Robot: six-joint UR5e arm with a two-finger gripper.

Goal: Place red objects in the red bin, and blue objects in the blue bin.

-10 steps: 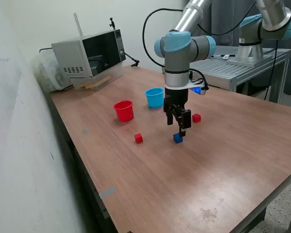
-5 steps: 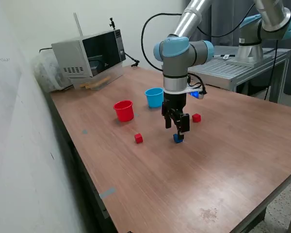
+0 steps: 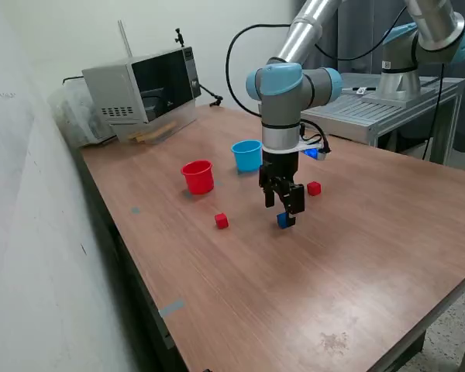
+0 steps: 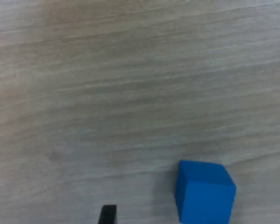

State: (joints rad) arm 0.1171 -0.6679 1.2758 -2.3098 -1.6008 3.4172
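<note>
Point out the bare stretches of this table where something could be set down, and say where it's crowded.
Most open: the wide table area nearer the camera than the blue cube and the red cube. A smaller patch lies between the microwave and the red cup. Crowded: the middle, where both cups, the cubes and the end effector cluster.

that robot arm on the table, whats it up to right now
The arm's gripper hangs open just over a blue cube on the wooden table, fingers either side, not gripping it. Two red cubes lie loose. The red cup and blue cup stand farther back.
</note>
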